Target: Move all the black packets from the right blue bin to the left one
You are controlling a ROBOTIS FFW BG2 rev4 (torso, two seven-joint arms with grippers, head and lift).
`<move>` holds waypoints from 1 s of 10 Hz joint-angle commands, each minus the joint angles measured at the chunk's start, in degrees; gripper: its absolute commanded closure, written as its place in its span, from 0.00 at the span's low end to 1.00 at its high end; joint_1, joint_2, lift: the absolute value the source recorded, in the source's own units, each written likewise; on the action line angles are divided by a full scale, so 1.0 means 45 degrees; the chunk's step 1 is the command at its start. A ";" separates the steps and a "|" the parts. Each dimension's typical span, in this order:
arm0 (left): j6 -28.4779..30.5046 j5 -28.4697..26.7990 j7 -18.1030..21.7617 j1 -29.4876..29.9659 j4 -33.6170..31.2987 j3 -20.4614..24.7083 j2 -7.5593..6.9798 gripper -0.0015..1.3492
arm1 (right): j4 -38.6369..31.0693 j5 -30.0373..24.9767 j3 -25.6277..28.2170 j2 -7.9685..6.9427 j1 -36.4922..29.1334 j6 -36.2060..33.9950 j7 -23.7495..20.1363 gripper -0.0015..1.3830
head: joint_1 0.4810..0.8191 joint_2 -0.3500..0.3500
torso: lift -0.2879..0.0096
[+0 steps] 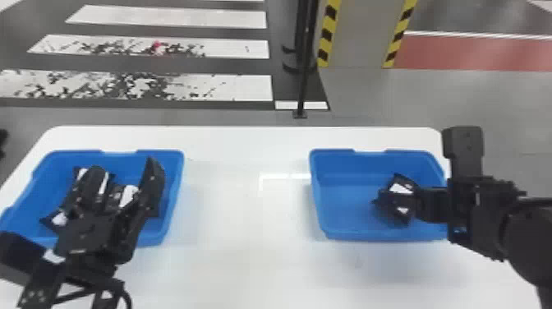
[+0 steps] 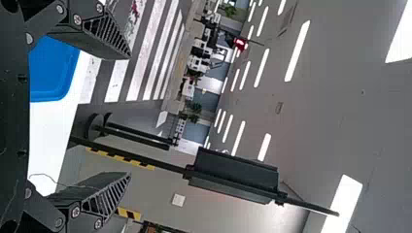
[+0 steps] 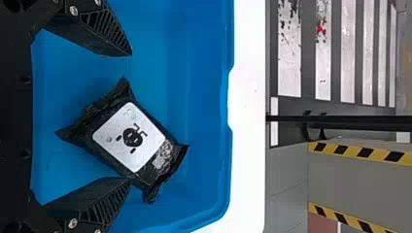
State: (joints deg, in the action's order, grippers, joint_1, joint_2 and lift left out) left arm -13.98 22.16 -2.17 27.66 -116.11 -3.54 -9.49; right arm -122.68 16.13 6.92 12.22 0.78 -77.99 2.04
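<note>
Facing 1 black packet [image 3: 127, 137] in the right blue bin [image 1: 349, 234], the right gripper [image 3: 130, 116] has its fingers parted and empty, presumably to admit the packet's width before clamping. The packet lies label up, off-centre toward 1 finger; recentring may be required. The left gripper [image 1: 125, 166], fingers also spread, is at the left blue bin [image 1: 175, 185], apparently on standby.

A large indoor hall, industrial or garage-like: past the left gripper [image 1: 125, 166], white crosswalk-style stripes [image 1: 230, 87] mark the gray floor [image 1: 143, 117]. Ahead of it and overhead run ceiling strip lights [image 2: 297, 51]. Beyond the right gripper [image 1: 417, 202], to its left, yellow-and-black hazard tape [image 1: 327, 37] edges a gray pillar [image 1: 361, 37].
</note>
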 commanded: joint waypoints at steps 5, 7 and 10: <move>0.0044 0.0078 0.0073 0.0009 0.0037 -0.0179 -0.0060 0.16 | 0.2685 0.0479 0.0062 -0.0039 0.0953 0.0895 0.0406 0.08 | 0.63 0.38 | 0.40; 0.0013 0.0154 0.0112 0.0009 0.0069 -0.0204 -0.0079 0.16 | 0.3341 0.0758 0.0037 -0.0039 0.1141 0.1363 0.0582 0.08 | 0.63 0.36 | 0.40; 0.0044 0.0408 0.0171 0.0040 0.0162 -0.0229 -0.0079 0.16 | 0.3872 0.1190 0.0062 -0.0078 0.1235 0.1457 0.1050 0.09 | 0.63 0.36 | 0.40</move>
State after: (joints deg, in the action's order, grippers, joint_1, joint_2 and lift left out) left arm -13.83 23.70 -1.43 27.84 -115.54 -4.50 -9.84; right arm -105.47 21.14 7.12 11.89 6.28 -71.40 6.65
